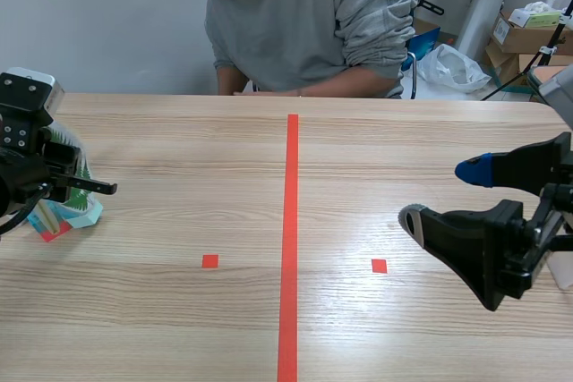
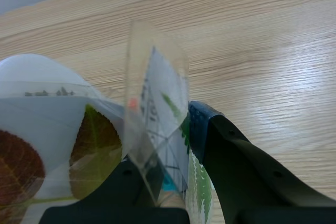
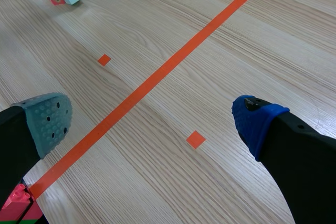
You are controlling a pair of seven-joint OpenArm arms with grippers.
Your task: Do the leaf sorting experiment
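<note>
Scene view, largest first: pale wood-grain surface, smooth with a slight sheen, split by the straight orange-red tape line; person in a soft grey hoodie seated beyond the far end of the tape line; right hand well right of the tape line, spread wide, holding nothing, one blue and one grey-green dotted pad; left hand far left of the tape line, pinching the leaf cards; flat clear-laminated sheets over pressed leaves, fern-green and rusty brown, fanned and standing on edge; probably light, thin, springy and slippery; best taken at a bare edge, gently, to avoid creasing.
</note>
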